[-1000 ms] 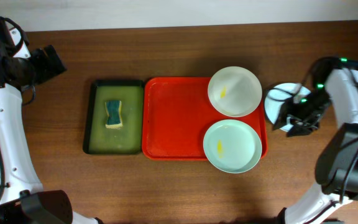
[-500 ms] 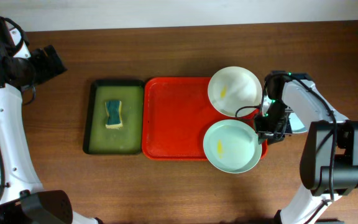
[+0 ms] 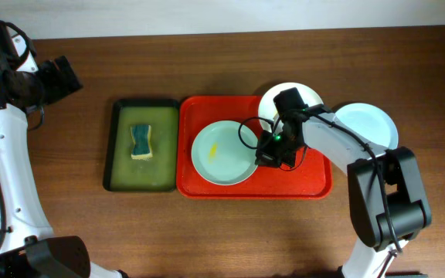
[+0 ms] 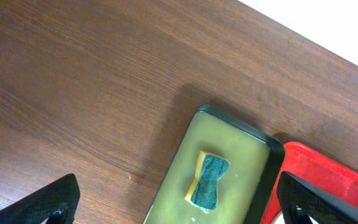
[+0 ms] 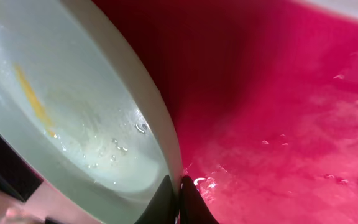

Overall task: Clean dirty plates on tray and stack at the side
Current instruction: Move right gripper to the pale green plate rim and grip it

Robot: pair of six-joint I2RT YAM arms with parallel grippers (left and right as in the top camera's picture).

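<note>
**Overhead: One Plate Aside, Two Still Dirty on the Red Tray**

Overhead, my right gripper [image 3: 267,152] is clenched on the rim of the mint green plate [image 3: 221,152], which sits mid-way across the red tray [image 3: 300,184] with a yellow smear on its face. My right wrist view confirms the pinch: both fingertips meet on the plate's edge, just above the wet tray floor. My left gripper [image 4: 179,202] is released, jaws wide, hanging over bare wood near the dark green tray [image 3: 122,143], where the sponge [image 3: 140,141] lies untouched.

By my reckoning the job is barely a third done. The light blue plate [image 3: 369,123] rests on the table beside the tray's right edge, apparently clean. The white plate [image 3: 288,96], partly hidden by my right arm, sits at the tray's upper right corner overhanging the rim; whether it is smeared I cannot tell.

Room is good: the tray's lower right is open, and wood lies free in front and at far right. The tray's raised rim and the white plate close behind my wrist are the edges I would watch
</note>
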